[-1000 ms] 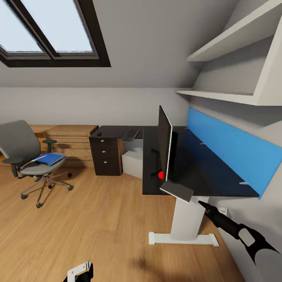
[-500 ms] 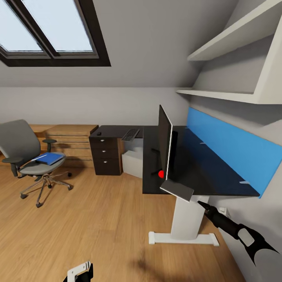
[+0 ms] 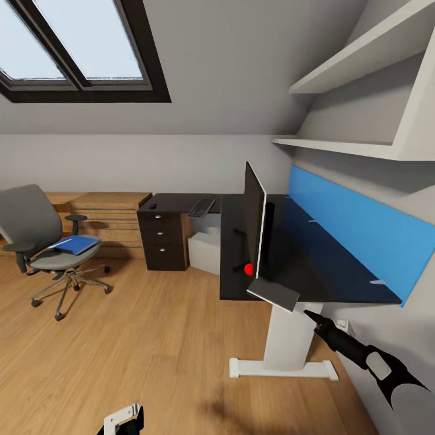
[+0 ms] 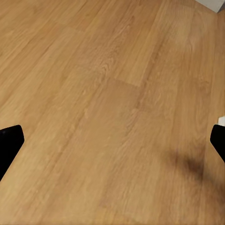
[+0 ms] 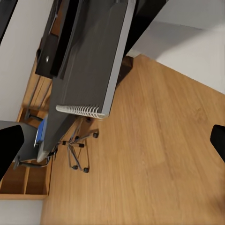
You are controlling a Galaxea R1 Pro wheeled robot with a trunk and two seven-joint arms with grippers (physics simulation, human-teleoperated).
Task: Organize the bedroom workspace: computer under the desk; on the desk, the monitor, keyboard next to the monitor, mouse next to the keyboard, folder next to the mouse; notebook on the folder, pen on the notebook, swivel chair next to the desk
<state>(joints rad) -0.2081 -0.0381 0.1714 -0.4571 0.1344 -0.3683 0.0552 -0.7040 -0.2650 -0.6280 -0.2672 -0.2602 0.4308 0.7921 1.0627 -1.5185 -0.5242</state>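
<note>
The black L-shaped counter [image 3: 314, 266] was seen at right against the wall, a blue panel [image 3: 356, 232] standing along its far-right edge. The monitor [image 3: 254, 220] stood upright on the counter, seen edge-on, with a red dot [image 3: 248, 269] low at its near corner. The notebook [image 3: 273, 294] lay on the counter's near edge, overhanging it, just beside the monitor; in the right wrist view its white spiral edge [image 5: 79, 111] was visible. The keyboard [image 3: 201, 208] lay on the counter's far-left wing, and the mouse [image 3: 153, 206] sat left of it above the drawer unit [image 3: 163, 241]. The computer [image 3: 204, 249] stood on the floor under the counter, just right of the drawers. The chair [image 3: 45, 241] stood well apart at far left on the wood floor [image 3: 151, 338], with the folder [image 3: 75, 244] lying on its seat. The pen could not be made out.

The right gripper [image 3: 309, 314] was held just below the notebook, apart from it; its fingers [image 5: 9, 145] were spread wide and empty. The left gripper [image 4: 112, 145] hung over bare floor, fingers [image 4: 10, 140] also wide apart, nothing held.
</note>
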